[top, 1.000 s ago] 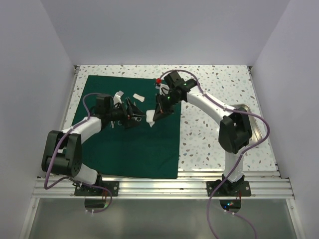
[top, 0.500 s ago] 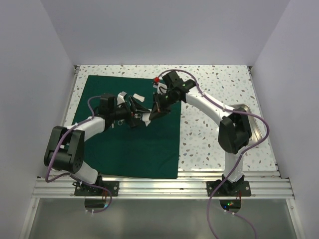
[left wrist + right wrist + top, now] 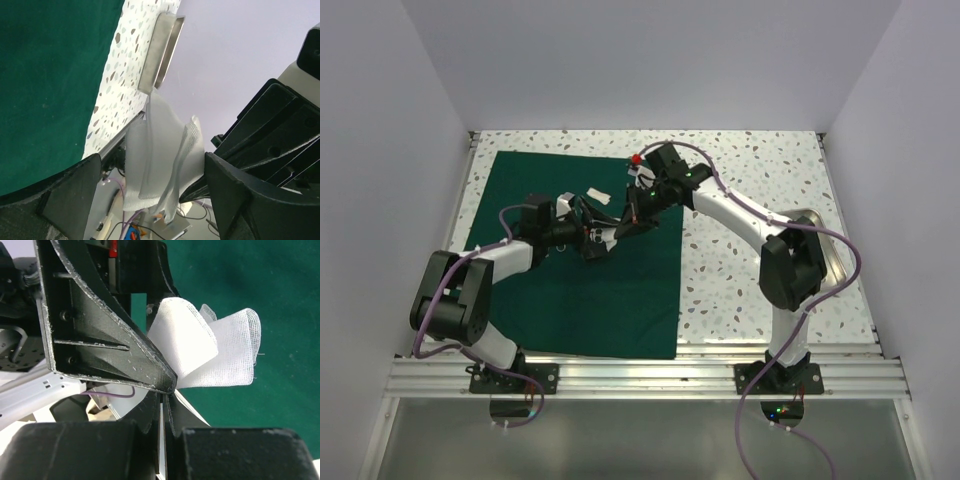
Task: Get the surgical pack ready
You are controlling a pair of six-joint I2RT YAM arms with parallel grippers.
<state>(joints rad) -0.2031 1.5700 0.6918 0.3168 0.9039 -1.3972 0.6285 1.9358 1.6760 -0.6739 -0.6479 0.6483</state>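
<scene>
Early stage, judged: the surgical pack [image 3: 580, 300] is lying unfolded. The right gripper [image 3: 169, 390] is pinching gauze [image 3: 210, 350] above its far-right part, while the left gripper [image 3: 152, 156] is waiting, fingers apart, around it.

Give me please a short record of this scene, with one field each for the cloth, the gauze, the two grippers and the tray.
Green cloth: spread flat on the left half of the table
White gauze: folded, held up above the cloth
Right gripper: fingers shut on the gauze
Left gripper: fingers open, one on each side of the gauze, not pinching it
Steel tray: on the table, off the cloth, at the right side
</scene>
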